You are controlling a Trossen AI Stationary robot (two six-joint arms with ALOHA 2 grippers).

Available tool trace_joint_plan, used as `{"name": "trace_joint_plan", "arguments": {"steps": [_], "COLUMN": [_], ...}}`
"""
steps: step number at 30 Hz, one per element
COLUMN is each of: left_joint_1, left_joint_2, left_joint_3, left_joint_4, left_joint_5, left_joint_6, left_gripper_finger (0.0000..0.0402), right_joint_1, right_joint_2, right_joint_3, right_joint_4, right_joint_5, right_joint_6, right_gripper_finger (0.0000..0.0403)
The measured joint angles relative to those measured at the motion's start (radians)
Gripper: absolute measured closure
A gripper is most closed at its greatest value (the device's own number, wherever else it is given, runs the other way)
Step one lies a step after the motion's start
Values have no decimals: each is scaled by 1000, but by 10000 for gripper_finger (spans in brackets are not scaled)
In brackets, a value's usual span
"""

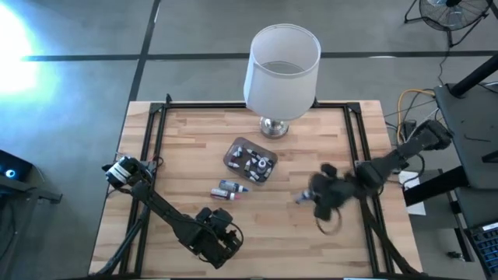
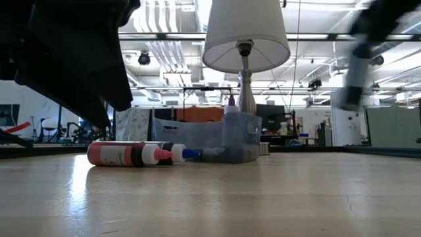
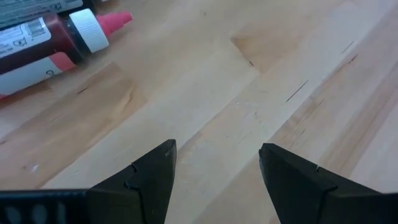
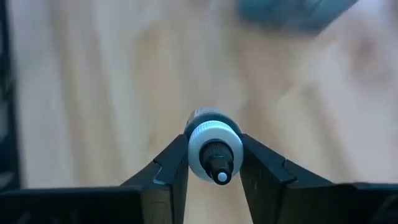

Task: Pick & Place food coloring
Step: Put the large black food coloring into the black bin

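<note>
1. Clamped between the right gripper's (image 4: 213, 163) dark fingers, centre frame: a small white-collared, dark-tipped food coloring bottle (image 4: 214, 149).
2. Left gripper (image 3: 217, 168), bottom centre, fingers apart above the wooden table (image 3: 261, 81).
3. Red- and blue-capped bottles (image 3: 56, 37) lie upper left; label print unreadable.
4. More bottles fill the translucent tub (image 1: 250, 161), centre, below the white-shaded lamp (image 1: 282, 74).

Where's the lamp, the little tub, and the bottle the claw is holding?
lamp (image 1: 282, 71): high view, on its white shade.
tub (image 1: 250, 160): high view, on its middle, among the bottles inside.
bottle in the right claw (image 4: 214, 148): right wrist view, on its white cap.
</note>
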Motion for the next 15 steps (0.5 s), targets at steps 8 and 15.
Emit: {"name": "trace_joint_plan", "arguments": {"steps": [8, 15], "left_joint_1": [-2, -27], "left_joint_2": [0, 0], "left_joint_3": [0, 0], "left_joint_4": [2, 2], "left_joint_5": [0, -3], "left_joint_6": [-24, -94], "left_gripper_finger": [191, 191], "right_joint_1": [-308, -455], "right_joint_2": [150, 436], "right_joint_3": [225, 518], "right_joint_4": [156, 99], "right_joint_5": [-33, -110], "right_joint_6": [-422, -591], "right_gripper_finger": [298, 298]}}
